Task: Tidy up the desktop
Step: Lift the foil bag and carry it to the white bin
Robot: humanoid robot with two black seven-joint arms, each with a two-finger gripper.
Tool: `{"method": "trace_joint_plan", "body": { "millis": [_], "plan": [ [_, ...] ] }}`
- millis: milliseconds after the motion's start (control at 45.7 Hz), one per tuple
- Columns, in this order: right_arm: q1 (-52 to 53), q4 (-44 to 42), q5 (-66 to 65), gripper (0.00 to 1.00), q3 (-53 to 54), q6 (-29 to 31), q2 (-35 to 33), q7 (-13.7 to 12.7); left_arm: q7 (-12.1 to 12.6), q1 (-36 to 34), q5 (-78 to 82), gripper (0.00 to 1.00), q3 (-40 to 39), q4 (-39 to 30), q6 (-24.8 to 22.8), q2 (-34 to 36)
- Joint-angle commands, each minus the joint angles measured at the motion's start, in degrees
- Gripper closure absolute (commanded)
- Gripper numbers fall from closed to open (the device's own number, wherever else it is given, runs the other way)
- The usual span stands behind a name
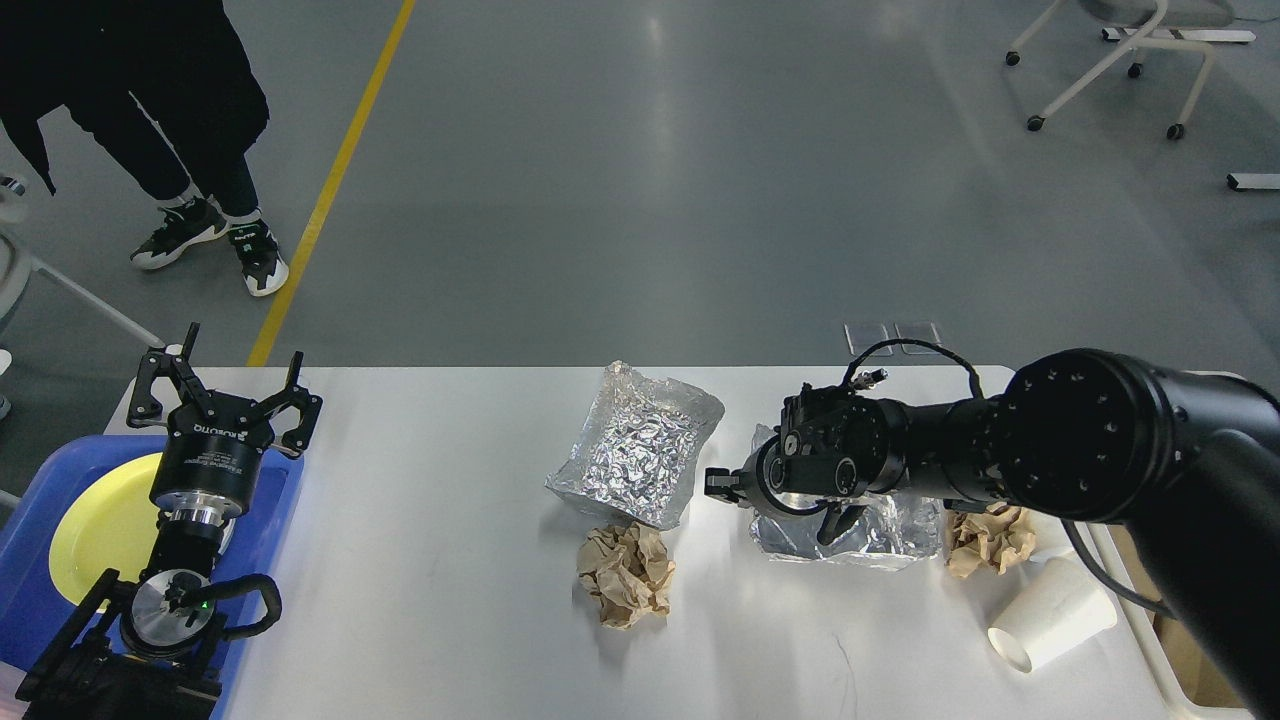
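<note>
The white desktop (pixel 420 560) carries litter. A crumpled foil tray (pixel 637 455) stands at the middle, with a brown paper ball (pixel 627 573) just in front of it. A flatter foil piece (pixel 880 530) lies to the right, under my right gripper (pixel 776 505). That gripper reaches in from the right, low over the foil's left part, with its two dark fingers apart and nothing between them. A second brown paper ball (pixel 990 540) and a tipped white paper cup (pixel 1052 612) lie further right. My left gripper (pixel 228 395) is open and empty above the desktop's far left corner.
A blue tray (pixel 270 520) holding a yellow plate (pixel 105 525) sits at the left edge, under my left arm. A cardboard-lined bin (pixel 1180 650) stands off the right edge. A person (pixel 170 120) stands on the floor beyond the far left corner.
</note>
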Motion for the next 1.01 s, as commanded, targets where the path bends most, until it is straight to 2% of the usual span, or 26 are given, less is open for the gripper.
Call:
{"method": "trace_joint_plan", "body": {
  "millis": [0,153,372,634,853,984],
  "plan": [
    [7.07,6.92,1.25,1.0,-0.48,1.17,-3.89,-0.05,-0.01,0.01,0.0,0.04,0.0,0.0,-0.07,0.0],
    [21.05,18.96,1.87,1.0,-1.09,3.89,-8.02,0.04,-0.01,0.01,0.0,0.04,0.0,0.0,-0.07,0.0],
    [38.62,28.55,1.87,1.0,-3.46,18.65,-12.77,0.04,-0.01,0.01,0.0,0.04,0.0,0.0,0.02,0.0],
    [54.45,39.36,1.87,1.0,-8.04,30.51,-16.9,0.04,-0.01,0.01,0.0,0.04,-0.08,0.0,0.02,0.0],
    [54.73,40.77,1.95,1.0,-8.39,31.4,-17.78,0.04,-0.01,0.01,0.0,0.04,0.0,0.0,0.02,0.0],
    [53.76,40.25,1.95,1.0,-10.67,30.62,-20.68,0.04,-0.01,0.01,0.0,0.04,-0.08,0.0,0.02,0.0]
  ]
}}
